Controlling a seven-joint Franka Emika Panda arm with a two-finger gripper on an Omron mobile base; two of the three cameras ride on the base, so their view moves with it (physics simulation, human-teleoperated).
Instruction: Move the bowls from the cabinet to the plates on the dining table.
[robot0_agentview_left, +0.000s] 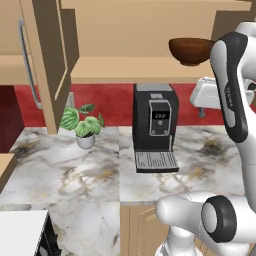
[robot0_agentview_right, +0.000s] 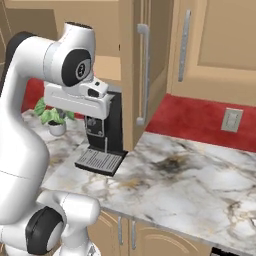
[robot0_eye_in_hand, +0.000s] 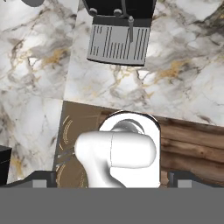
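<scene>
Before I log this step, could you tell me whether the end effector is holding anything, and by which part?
Nothing is held: the end effector is open over the counter, and a bowl sits on the cabinet shelf.

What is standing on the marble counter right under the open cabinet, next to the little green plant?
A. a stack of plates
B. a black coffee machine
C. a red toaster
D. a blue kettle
B: a black coffee machine with a grey drip tray stands on the marble counter, just to the right of the potted plant and below the open cabinet shelf.
</scene>
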